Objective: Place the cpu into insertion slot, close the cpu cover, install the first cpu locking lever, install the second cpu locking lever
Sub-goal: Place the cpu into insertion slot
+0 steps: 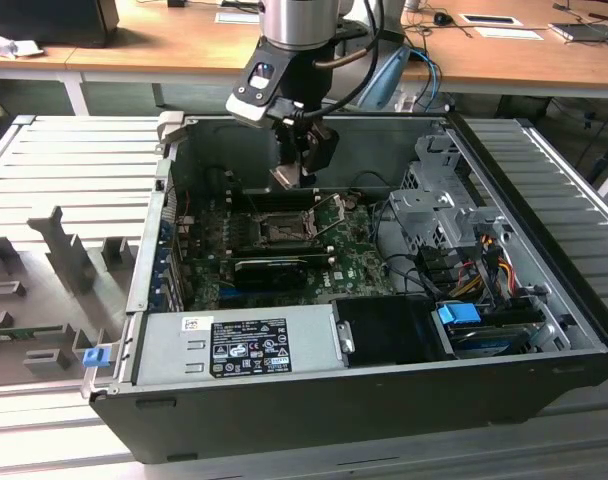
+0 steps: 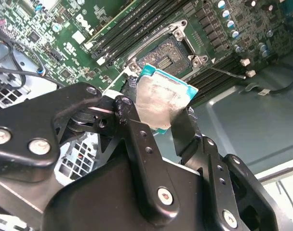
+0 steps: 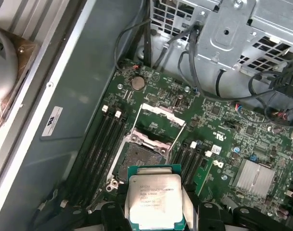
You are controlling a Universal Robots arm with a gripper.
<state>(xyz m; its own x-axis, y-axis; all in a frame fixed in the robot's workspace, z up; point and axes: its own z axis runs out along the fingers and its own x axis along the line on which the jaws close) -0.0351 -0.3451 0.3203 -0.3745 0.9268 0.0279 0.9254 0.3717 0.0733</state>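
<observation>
Step one in hand: cpu [image 3: 155,196] clamped in end effector [image 2: 158,115], held above socket [image 3: 138,161], lower centre in first wrist view; cover [image 3: 162,111] raised. Square alignment over socket judged required for seating.

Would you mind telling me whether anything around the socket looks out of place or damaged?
Nothing stands out. The tool grips the cpu by its edges near the slot, which lies open and empty, with the cover swung up. No bent parts or loose pieces show on the board.
</observation>
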